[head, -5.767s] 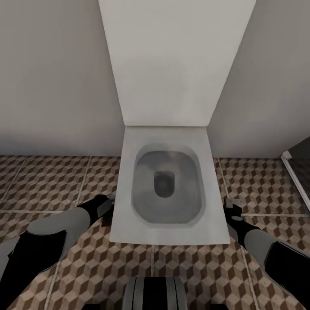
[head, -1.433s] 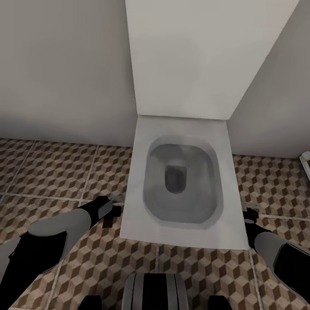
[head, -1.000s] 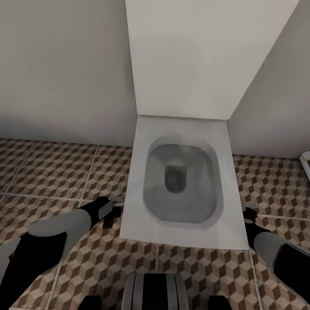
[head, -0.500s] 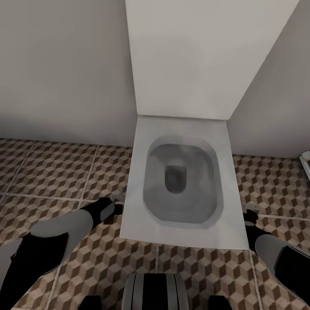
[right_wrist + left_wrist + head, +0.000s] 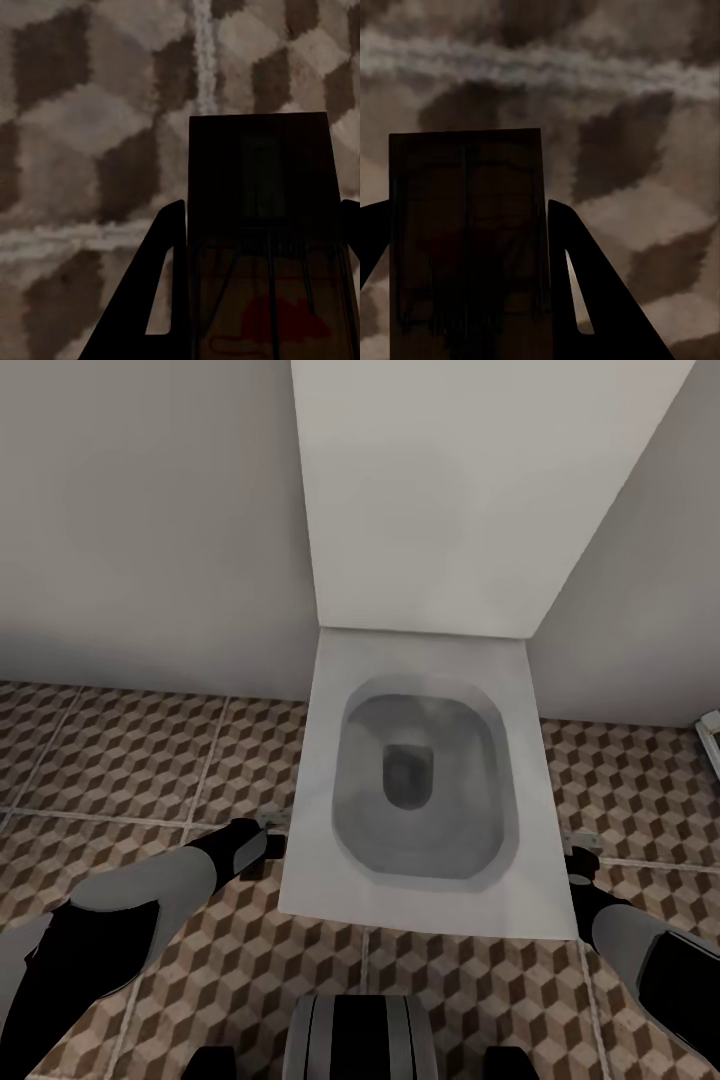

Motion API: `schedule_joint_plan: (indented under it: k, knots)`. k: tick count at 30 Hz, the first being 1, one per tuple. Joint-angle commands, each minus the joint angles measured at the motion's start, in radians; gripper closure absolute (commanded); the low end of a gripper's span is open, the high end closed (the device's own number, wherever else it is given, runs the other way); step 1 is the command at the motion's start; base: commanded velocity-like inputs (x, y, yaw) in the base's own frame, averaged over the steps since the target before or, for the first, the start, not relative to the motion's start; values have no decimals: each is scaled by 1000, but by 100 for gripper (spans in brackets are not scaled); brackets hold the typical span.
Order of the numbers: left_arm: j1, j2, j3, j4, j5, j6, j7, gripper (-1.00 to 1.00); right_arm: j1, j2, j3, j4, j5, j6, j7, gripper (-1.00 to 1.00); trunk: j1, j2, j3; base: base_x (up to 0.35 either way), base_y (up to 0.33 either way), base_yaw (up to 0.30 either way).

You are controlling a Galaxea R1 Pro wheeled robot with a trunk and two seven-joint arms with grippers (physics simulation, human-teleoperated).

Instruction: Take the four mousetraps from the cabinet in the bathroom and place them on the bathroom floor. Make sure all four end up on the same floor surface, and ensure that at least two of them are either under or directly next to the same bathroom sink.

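Brown, beige and white cube-patterned tile, the bathroom floor, spreads to both sides of the white square-rimmed toilet that I take as my landmark, with its raised lid leaning on the grey wall behind.

My left gripper hangs low just off the toilet's left edge, near its front corner. In the left wrist view its dark fingers pinch a small flat brown wooden mousetrap, the board standing out past the tips over the tile and a pale grout line.

My right gripper sits just off the toilet's right edge, also near the front. In the right wrist view its fingers clamp a second flat wooden mousetrap with a red mouse print and wire parts.

So I carry two traps, both held low over the floor beside the toilet.

My worry: this fixture is a toilet, not the sink. If I let go here, both traps may count as on the floor yet neither lies beside the basin, so that condition would fail. I also judge the arms tight against the porcelain; turning the base carelessly could knock a board against the rim and twist it out of the pinch.
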Motion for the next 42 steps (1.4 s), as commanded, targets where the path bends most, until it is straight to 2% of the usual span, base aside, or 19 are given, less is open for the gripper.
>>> schedule_joint_plan:
  k: [1,16,20,23,24,27,34,42]
  knots:
    - [-1,0,-6,-3,5,2,9,100,0,0,8,1,-9,-3,1,100,0,0,-1,0,0,0]
    - [0,0,-6,-4,5,2,8,100,0,-3,9,6,-11,-3,0,100,0,0,-1,0,0,0]
    - [5,-5,-6,-3,3,2,10,100,0,-40,9,0,-9,-1,2,100,0,0,-1,0,0,0]
    - [6,-16,-6,-1,2,2,14,100,2,-64,10,2,-13,9,42,100,0,0,-1,0,0,0]
    - [7,-19,-6,-1,2,2,61,100,3,-97,6,3,-18,38,123,100,0,0,-1,0,0,0]
    - [9,-24,-6,-17,5,2,152,100,4,-124,2,4,-21,88,175,100,0,0,-1,0,0,0]
    - [13,-26,-6,-59,6,1,173,100,3,-128,1,3,-21,95,185,100,0,0,-1,0,0,0]
    - [15,-23,-6,-64,6,-41,173,100,3,-126,1,2,-20,91,184,100,0,0,-1,0,0,0]
